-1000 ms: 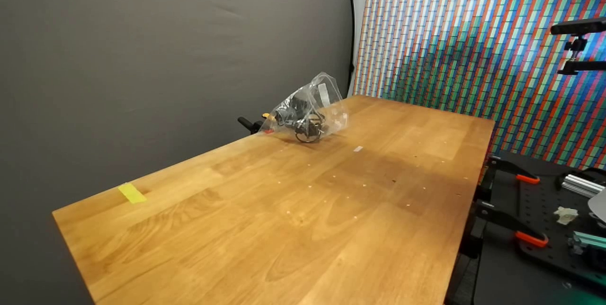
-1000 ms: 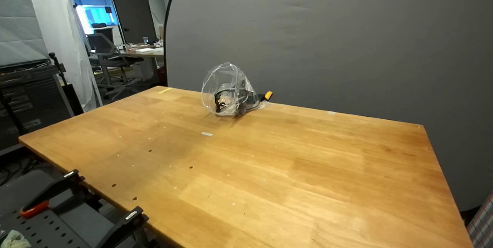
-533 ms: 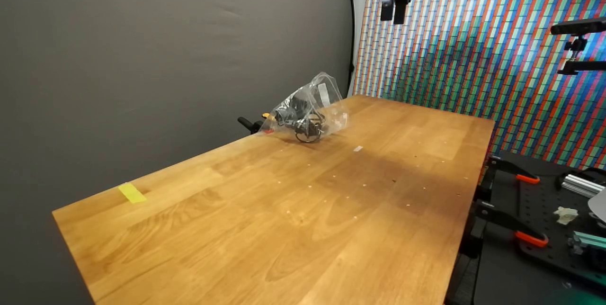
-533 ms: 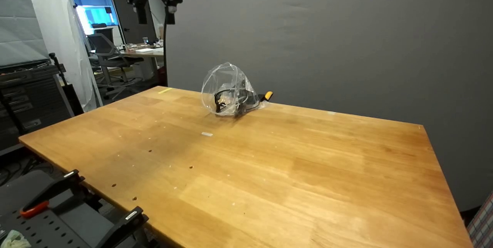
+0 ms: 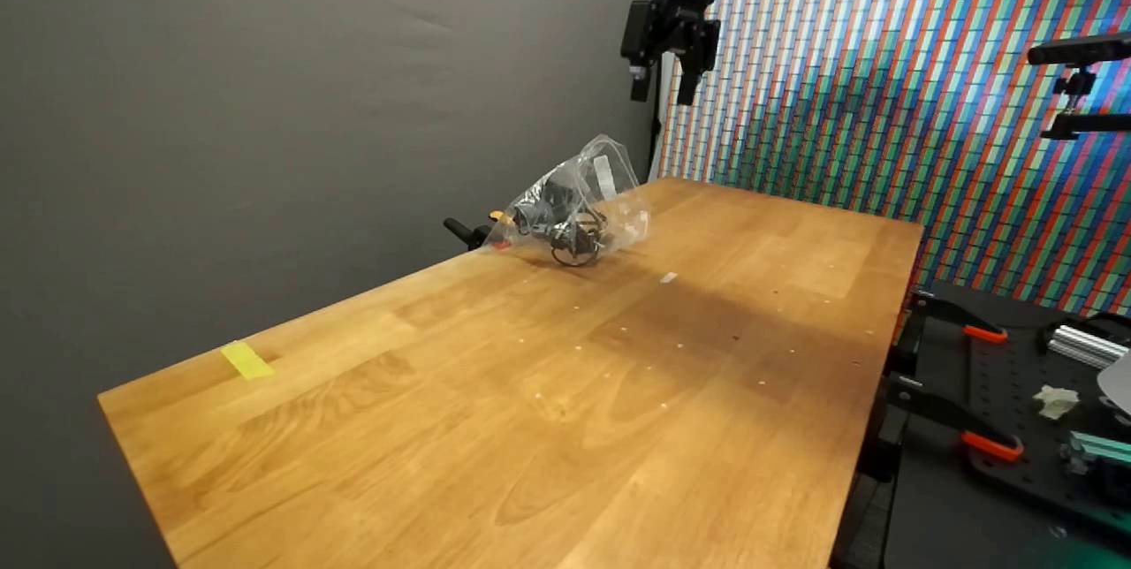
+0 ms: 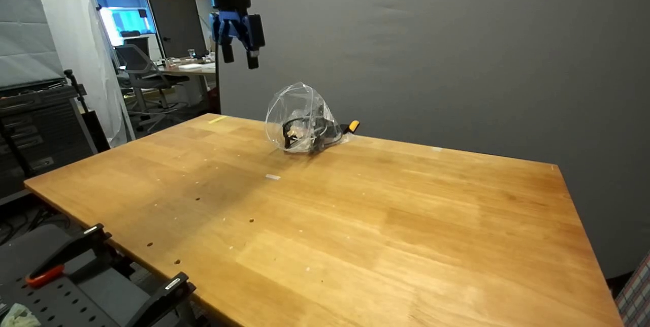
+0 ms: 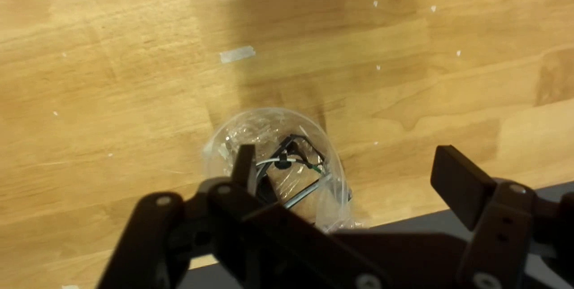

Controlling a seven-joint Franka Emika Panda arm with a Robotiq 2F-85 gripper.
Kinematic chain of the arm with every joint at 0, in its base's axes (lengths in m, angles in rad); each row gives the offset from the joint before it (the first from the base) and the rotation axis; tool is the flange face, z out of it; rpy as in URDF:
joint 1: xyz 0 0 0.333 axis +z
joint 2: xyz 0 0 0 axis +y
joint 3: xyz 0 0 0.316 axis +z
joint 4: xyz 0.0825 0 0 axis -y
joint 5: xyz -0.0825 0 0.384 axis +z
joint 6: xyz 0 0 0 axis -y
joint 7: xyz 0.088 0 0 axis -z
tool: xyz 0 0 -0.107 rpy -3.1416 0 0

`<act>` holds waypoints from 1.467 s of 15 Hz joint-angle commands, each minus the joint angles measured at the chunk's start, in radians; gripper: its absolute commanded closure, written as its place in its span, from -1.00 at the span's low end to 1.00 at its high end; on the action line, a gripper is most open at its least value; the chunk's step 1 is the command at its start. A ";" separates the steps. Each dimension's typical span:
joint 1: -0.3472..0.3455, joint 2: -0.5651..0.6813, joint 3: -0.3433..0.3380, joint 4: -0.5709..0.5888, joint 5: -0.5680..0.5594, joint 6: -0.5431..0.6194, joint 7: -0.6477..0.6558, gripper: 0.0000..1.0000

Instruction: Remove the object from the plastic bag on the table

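You have one table (image 6: 406, 225), one clear plastic bag (image 6: 300, 101) at one edge, and one black wiry tangle (image 7: 283, 163) in it. You count one black-and-orange thing (image 6: 352, 127) at that edge, one yellow tape mark (image 5: 247, 360) by a corner, two pale strips (image 7: 237, 54), two black clamps (image 6: 160, 300) beside the opposite edge, and one gripper (image 5: 663, 93) with two fingers (image 6: 253, 60).

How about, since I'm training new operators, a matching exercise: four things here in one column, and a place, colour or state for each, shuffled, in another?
Things:
1. hand
2. plastic bag
3. dark wiry object
4. yellow tape

Place or state:
A. lying flat on the table
B. open, in mid-air
C. inside the plastic bag
D. see-through and crinkled

Pairs: 1-B, 2-D, 3-C, 4-A.
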 commanded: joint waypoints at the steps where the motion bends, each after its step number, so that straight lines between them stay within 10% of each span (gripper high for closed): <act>1: 0.004 0.069 0.013 0.026 0.014 0.100 0.109 -1.00; 22: 0.029 0.219 -0.075 0.031 -0.150 0.276 0.548 -1.00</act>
